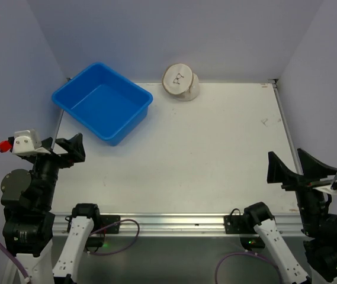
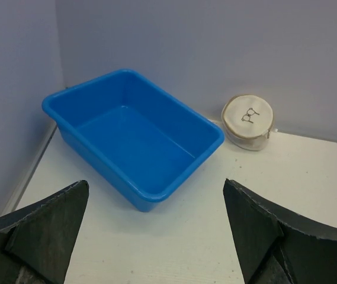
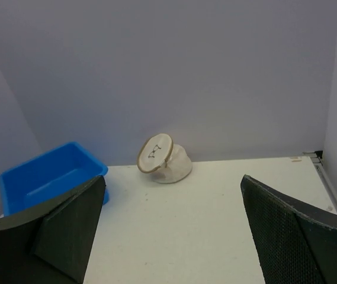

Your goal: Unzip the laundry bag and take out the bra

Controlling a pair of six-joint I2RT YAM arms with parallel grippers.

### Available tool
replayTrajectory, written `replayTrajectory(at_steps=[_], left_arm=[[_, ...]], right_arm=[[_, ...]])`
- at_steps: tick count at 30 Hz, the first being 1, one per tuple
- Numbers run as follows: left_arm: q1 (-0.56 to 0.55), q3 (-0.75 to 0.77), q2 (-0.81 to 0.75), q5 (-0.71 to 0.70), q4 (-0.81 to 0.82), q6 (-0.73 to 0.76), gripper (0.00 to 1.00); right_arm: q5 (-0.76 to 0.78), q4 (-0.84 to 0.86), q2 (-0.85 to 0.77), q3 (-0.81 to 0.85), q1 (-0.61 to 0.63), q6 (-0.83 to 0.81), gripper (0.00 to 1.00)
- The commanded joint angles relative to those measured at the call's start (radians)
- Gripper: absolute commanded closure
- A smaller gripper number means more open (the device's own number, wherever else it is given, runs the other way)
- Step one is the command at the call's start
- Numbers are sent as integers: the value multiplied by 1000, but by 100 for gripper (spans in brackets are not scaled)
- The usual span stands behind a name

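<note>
The laundry bag is a small round cream-white mesh pouch with a black bra outline on its upturned face. It rests tilted at the far middle of the table, against the back wall, and looks closed. It also shows in the left wrist view and the right wrist view. The bra is hidden. My left gripper is open and empty at the near left. My right gripper is open and empty at the near right. Both are far from the bag.
An empty blue tub stands at the far left, just left of the bag; it also shows in the left wrist view and the right wrist view. Grey walls close in the table on three sides.
</note>
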Motion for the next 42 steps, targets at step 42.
replayTrajectory(at_steps=[42], left_arm=[[12, -418, 385, 142, 430, -5, 2]], right_arm=[[-242, 655, 2079, 844, -70, 606, 7]])
